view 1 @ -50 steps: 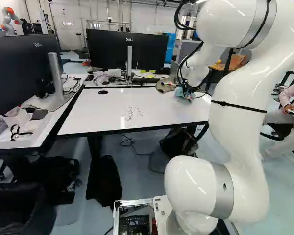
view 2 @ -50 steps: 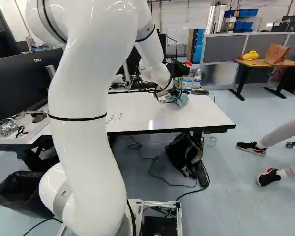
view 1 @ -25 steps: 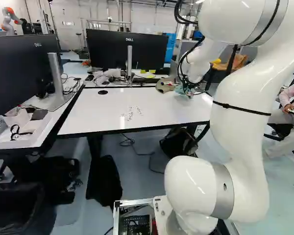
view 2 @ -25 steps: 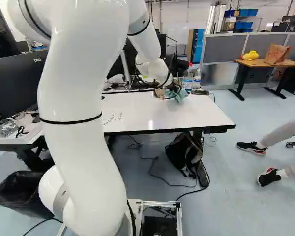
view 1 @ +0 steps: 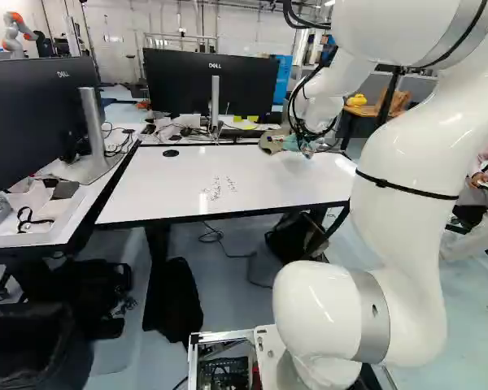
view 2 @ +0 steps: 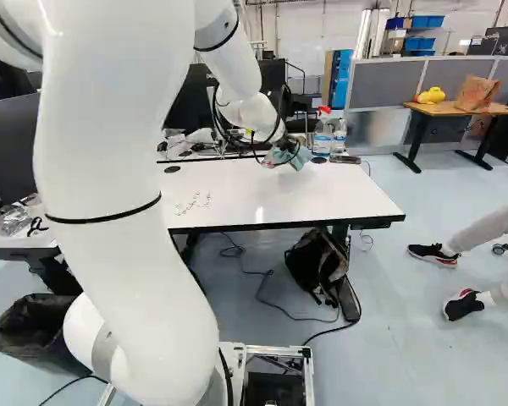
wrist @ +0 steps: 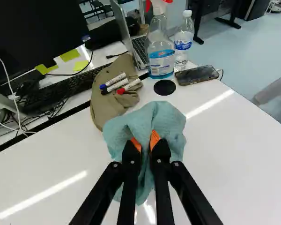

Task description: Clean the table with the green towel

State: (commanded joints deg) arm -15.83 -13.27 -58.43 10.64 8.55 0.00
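Note:
The white table [view 2: 356,190] has dark handwriting [view 1: 218,188] near its middle. At the table's far side, toward the right in the left base view, is my gripper [view 1: 309,147]. In the wrist view the gripper [wrist: 146,143] is shut on the blue-green towel [wrist: 166,119], whose folds bunch between the orange pads and spread ahead of and beside the fingers. The towel's lower part hangs beneath the fingers, partly hidden by them; whether all of it touches the tabletop I cannot tell.
Ahead of the towel lie a tan cap [wrist: 103,101] with markers, a spray bottle [wrist: 160,51], a water bottle [wrist: 183,40] and a phone [wrist: 196,75]. Monitors [view 1: 211,81] and a keyboard stand behind. Another robot [view 1: 18,34] is far back.
My arm has carried the towel leftward and a little higher along the table's far side, closer to the cap. The base has not moved, and the gripper has kept its hold.

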